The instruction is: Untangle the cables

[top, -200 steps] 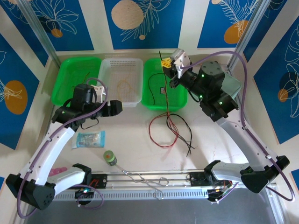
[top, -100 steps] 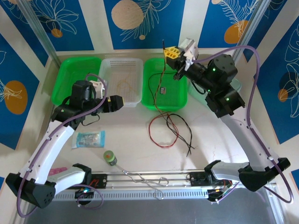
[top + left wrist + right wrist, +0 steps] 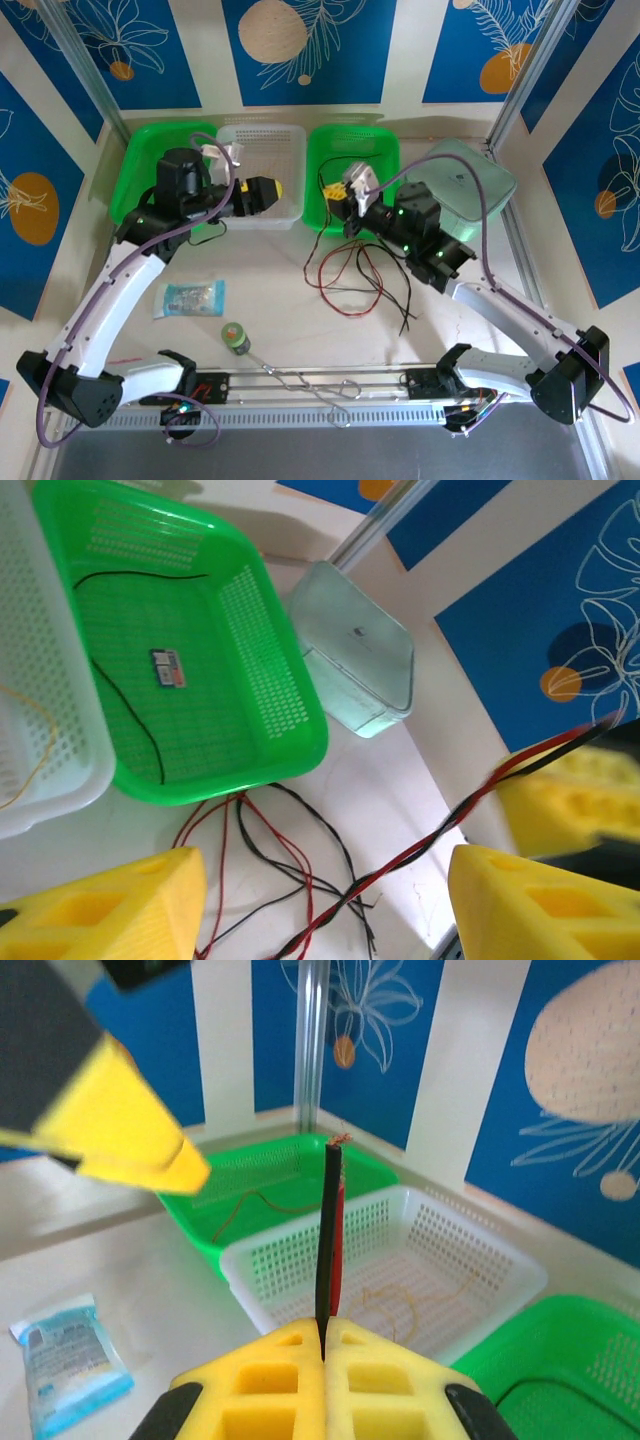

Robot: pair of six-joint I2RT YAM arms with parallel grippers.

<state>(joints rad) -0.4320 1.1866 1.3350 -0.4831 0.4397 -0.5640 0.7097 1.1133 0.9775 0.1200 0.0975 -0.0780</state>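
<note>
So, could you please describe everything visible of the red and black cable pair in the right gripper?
The cable pair is two thin flexible wires, red and black, side by side. The right gripper is shut on it, the ends poking up past its yellow fingers. Further along it twists and trails into a loose tangle on the table.

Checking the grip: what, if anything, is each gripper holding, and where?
The right gripper pinches the red and black cables just below their ends; the left gripper holds nothing.

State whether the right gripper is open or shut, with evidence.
Shut: the right gripper has its yellow pads pressed together, pinching a red-and-black cable pair that stands up between them.
</note>
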